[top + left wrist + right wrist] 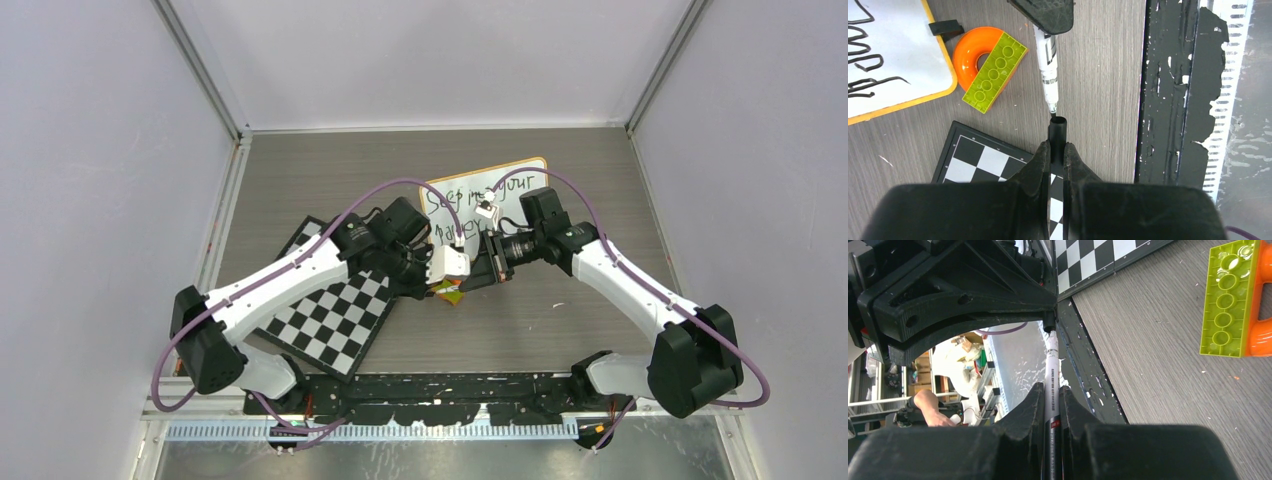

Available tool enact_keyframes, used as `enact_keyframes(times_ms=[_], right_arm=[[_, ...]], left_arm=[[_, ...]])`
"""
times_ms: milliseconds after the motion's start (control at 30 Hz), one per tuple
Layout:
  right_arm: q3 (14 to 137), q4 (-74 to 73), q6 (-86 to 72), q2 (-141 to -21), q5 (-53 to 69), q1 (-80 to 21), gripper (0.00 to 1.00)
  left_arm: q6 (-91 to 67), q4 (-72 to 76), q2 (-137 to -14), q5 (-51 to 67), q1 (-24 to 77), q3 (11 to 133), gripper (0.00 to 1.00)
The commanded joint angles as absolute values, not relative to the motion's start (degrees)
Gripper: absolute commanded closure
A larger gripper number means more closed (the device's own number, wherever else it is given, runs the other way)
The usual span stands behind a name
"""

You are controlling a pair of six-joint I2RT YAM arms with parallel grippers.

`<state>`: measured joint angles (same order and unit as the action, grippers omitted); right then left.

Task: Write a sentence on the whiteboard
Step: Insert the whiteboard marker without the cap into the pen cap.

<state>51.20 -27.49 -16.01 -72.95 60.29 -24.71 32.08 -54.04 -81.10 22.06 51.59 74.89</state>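
Top external view showed the whiteboard [532, 172] on the table [560, 320], toward the back at centre, with the sentence [518, 187] partly hidden by the wrists. The left arm [290, 272] and right arm [622, 278] both reached inward with bent elbows, so that the left tool [452, 268] and right tool [482, 270] met nose to nose just in front of the whiteboard, beside a chequered board [330, 305]. Left wrist view revealed the detail lost from above: the left tool [1057, 150] was closed on a black cap [1058, 129], whose open mouth faced the tip of a white marker [1049, 75]; whether they touched I could not tell. A green brick [994, 72] lay across an orange ring [968, 52] just beside the whiteboard's corner [903, 60]. Right wrist view alone showed the right tool [1050, 395] clamped on the marker's barrel [1052, 375].
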Motion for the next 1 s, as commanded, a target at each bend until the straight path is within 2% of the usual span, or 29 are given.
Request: enact_keyframes(times_ms=[0,967], right_arm=[[53.88,-26.32,-15.01,-72.41,60.48,-25.18,1.0],[54.85,-25.06,-15.71,-73.99,58.52,-26.01,1.0]], left_arm=[[33.3,-54.92,-81.26,25.11,52.03,76.2,1.0],[19.83,-48.39,-84.88,29.2,51.24,82.81,1.0]])
